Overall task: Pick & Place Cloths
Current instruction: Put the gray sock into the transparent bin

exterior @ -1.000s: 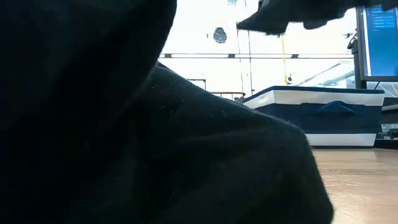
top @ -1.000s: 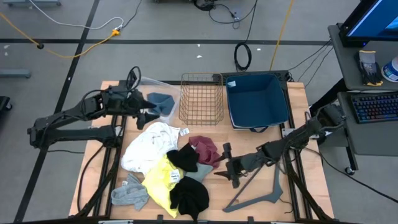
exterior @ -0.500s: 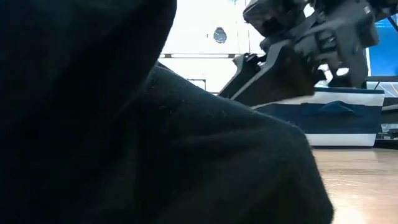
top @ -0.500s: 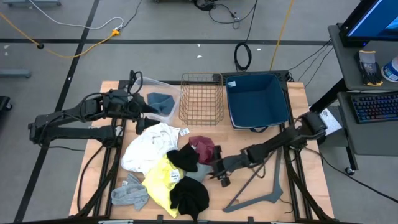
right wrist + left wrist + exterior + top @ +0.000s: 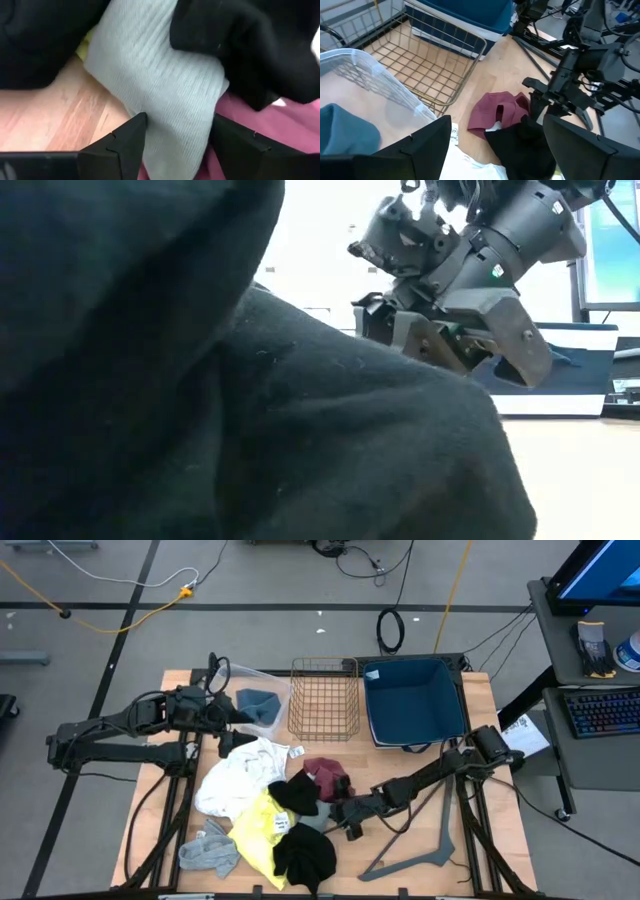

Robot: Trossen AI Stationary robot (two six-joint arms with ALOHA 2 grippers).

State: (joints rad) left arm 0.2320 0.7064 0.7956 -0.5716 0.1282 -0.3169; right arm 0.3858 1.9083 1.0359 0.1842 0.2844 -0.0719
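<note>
The cloths lie heaped on the table's near left: white (image 5: 238, 772), yellow (image 5: 262, 825), two black (image 5: 296, 796) (image 5: 305, 856), maroon (image 5: 326, 778), grey (image 5: 208, 852). A teal one (image 5: 257, 703) rests in the clear bin. My right gripper (image 5: 345, 820) is low at the heap's right side and open. In its wrist view its fingers stand on either side of a pale ribbed cloth corner (image 5: 170, 95) that pokes out under black cloth. My left gripper (image 5: 232, 718) is open and hovers beside the clear bin. My right gripper (image 5: 178, 120) has the pale ribbed cloth's corner (image 5: 175, 135) between its open fingers, coming in low from the table's right. I cannot tell whether the fingers (image 5: 125, 147) touch the cloth. The cloth lies on the table, partly under black cloth and over the edge of the maroon cloth.
A wire basket (image 5: 323, 698) and a blue bin (image 5: 413, 700) stand along the far edge, right of the clear bin (image 5: 268, 688). A grey hanger (image 5: 425, 848) lies near the right arm. Black cloth (image 5: 200, 400) blocks most of the low view.
My right arm has reached toward the table's left and come down, bringing its gripper from beside the hanger to the right side of the heap, around the pale cloth corner. The cloths have stayed where they were.
</note>
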